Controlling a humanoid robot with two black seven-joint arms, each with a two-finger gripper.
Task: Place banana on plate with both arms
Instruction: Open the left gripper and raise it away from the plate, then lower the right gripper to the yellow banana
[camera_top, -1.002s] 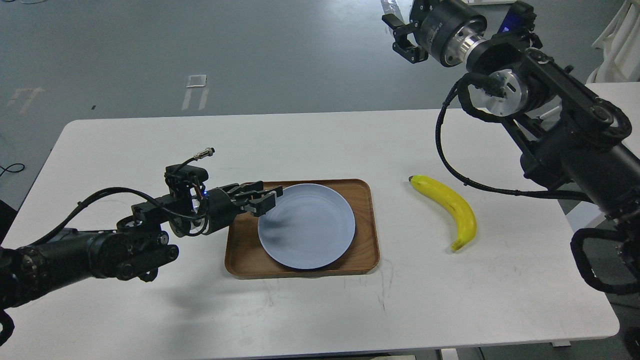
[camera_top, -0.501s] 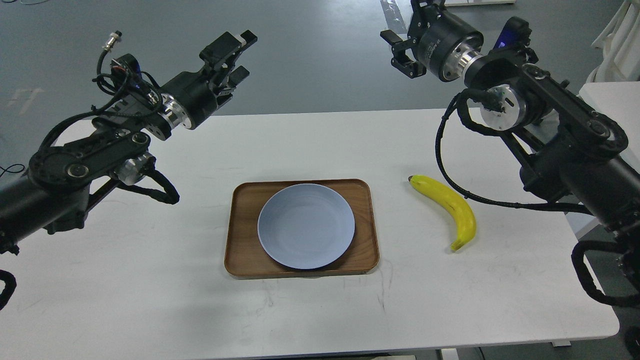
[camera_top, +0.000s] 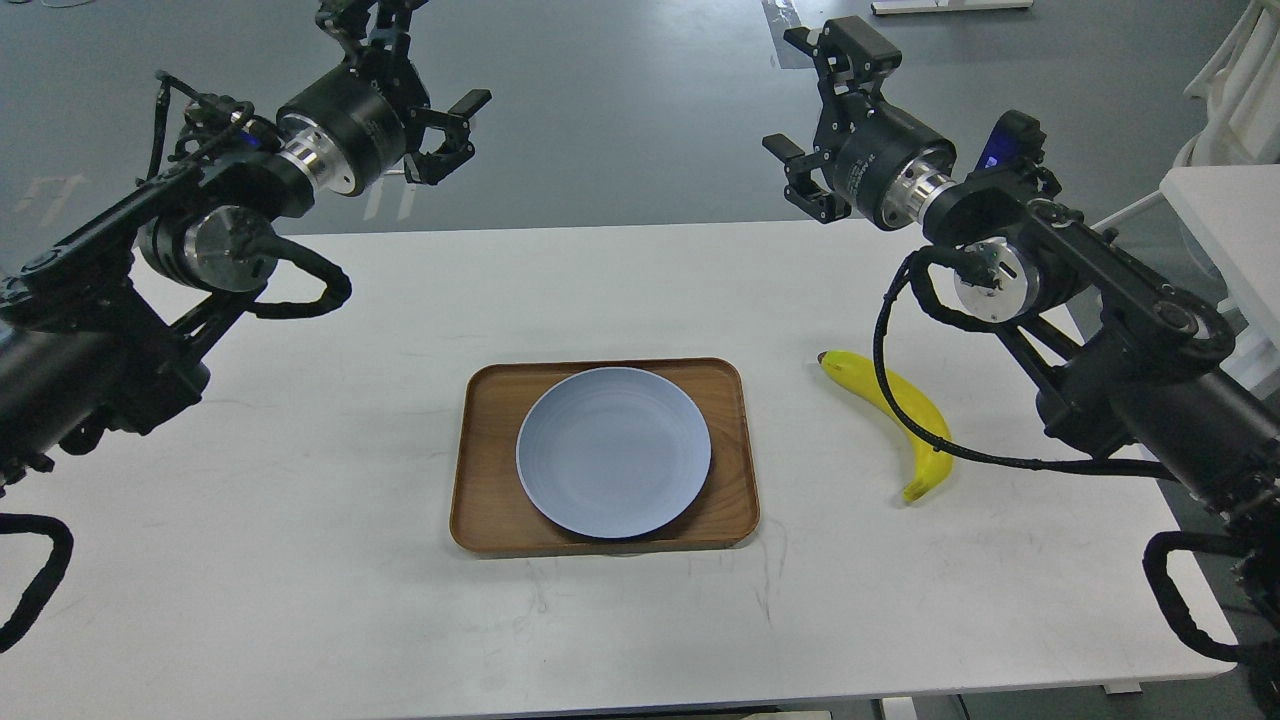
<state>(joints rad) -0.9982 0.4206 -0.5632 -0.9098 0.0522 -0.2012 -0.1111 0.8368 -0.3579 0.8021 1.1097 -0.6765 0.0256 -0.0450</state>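
Banana (camera_top: 905, 422) on table, below right pincer (camera_top: 815, 120) | both pincers spread, empty; left pincer (camera_top: 420, 90)

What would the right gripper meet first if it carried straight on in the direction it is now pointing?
Probably nothing. The right gripper is raised beyond the far edge of the table and points up and away. Only grey floor lies behind it, though depth is hard to judge. The banana lies well below it.

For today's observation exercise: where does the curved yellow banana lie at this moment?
In the head view, the curved yellow banana lies on the white table, right of the brown wooden tray holding the pale blue-grey plate, apart from both.
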